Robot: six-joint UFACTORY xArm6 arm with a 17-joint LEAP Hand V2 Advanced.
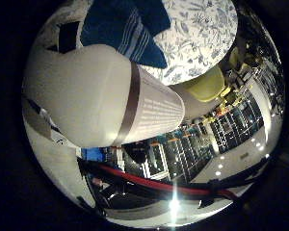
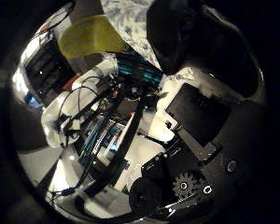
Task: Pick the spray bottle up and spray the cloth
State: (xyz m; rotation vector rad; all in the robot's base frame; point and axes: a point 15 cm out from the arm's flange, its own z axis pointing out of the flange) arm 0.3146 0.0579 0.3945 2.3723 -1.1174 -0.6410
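Observation:
The spray bottle (image 1: pixel 96 91) is white with a brown band and fills much of the little finger side palm view, close against the palm. Beyond it the dark blue cloth (image 1: pixel 130 29), with a striped part, lies on a floral-patterned table (image 1: pixel 197 38). The bottle is up off the table. The thumb side palm view shows my hand (image 2: pixel 201 121), its black and white fingers curled in from the side with a gear on them. A dark shape (image 2: pixel 177 33) sits over the floral table there; I cannot tell whether it is the bottle's head or a finger.
A yellow-green seat-like thing (image 1: pixel 207 85) stands beside the table and also shows in the thumb side palm view (image 2: pixel 89 37). Past the table edge are shelves and racks (image 1: pixel 197 140) and room clutter.

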